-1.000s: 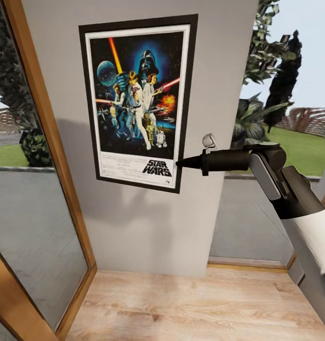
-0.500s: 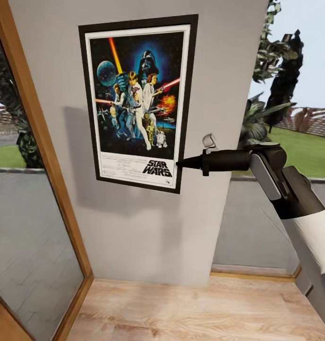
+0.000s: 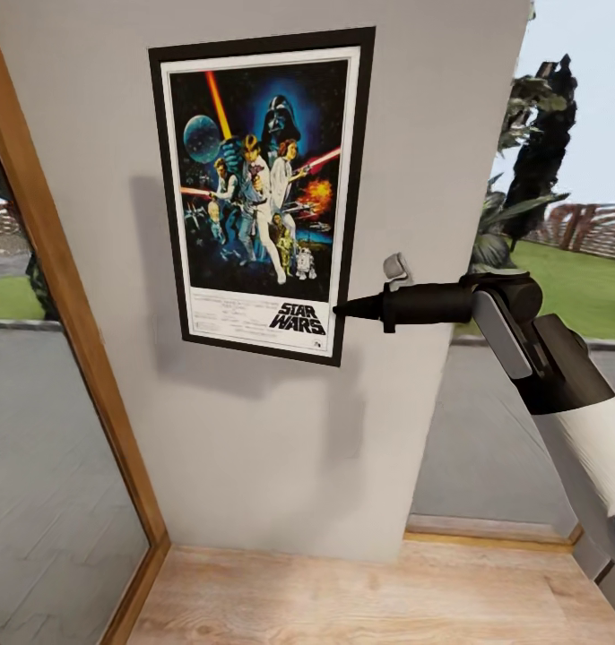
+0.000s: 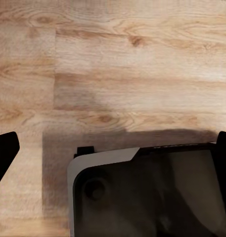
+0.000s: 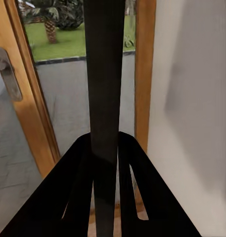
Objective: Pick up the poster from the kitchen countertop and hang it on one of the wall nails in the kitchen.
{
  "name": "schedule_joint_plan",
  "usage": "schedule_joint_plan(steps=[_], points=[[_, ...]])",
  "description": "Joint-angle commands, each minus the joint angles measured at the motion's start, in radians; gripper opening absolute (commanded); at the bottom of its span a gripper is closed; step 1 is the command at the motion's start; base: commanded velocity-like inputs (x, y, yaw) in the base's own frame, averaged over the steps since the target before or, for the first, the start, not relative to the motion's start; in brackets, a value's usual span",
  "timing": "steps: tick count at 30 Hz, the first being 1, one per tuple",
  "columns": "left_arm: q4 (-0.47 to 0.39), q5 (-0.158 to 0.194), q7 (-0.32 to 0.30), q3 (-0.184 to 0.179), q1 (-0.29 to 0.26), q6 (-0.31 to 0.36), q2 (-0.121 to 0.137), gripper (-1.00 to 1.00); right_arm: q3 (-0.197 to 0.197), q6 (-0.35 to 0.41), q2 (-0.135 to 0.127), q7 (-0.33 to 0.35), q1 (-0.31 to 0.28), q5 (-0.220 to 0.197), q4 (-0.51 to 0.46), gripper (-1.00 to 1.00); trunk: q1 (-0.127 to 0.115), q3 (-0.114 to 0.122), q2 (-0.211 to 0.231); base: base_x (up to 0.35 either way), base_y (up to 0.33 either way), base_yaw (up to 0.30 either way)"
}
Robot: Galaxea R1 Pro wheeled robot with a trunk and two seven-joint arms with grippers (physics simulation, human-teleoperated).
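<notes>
Setting, head view: a plain off-white wall (image 3: 281, 430) stands between wood-framed windows (image 3: 65, 376), above a pale plank floor (image 3: 361, 596); grass and trees lie outside.
Poster, head view: the poster (image 3: 261, 193), a thin portrait rectangle with matt black frame, white border and dark-blue film art, is held upright in front of the wall, probably to line it up with a nail I cannot make out.
Right gripper, head view: the right gripper (image 3: 342, 309) pinches the frame's lower right edge, fingers clamped, a grip that leaves the top free for hanging.
Left wrist view: grained planks (image 4: 117, 59) and the robot's glossy dark base (image 4: 152, 192); the left gripper's dark fingers (image 4: 4, 154) stand spread, empty.
Right wrist view: the frame shows edge-on as a flat black strip between the closed fingers (image 5: 73, 197).
</notes>
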Motion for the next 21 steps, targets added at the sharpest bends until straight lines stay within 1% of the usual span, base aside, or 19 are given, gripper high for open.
schedule_joint_plan(steps=[1,19,21], points=[[-0.001,-0.011,-0.007,0.008,0.000,-0.003,-0.001,1.00,0.001,0.006,-0.001,0.000,-0.001,-0.006,0.000,-1.00,0.001,-0.002,-0.002,0.232,0.000,0.000],[-0.001,-0.011,-0.007,0.008,0.000,-0.003,-0.001,1.00,0.001,0.006,-0.001,0.002,-0.002,-0.007,0.000,-1.00,0.001,-0.002,-0.002,0.232,0.000,0.000],[-0.001,-0.011,-0.007,0.008,0.000,-0.002,-0.001,1.00,0.001,0.006,-0.001,0.002,-0.001,-0.007,0.000,-1.00,0.001,-0.002,-0.002,0.127,0.000,0.000]])
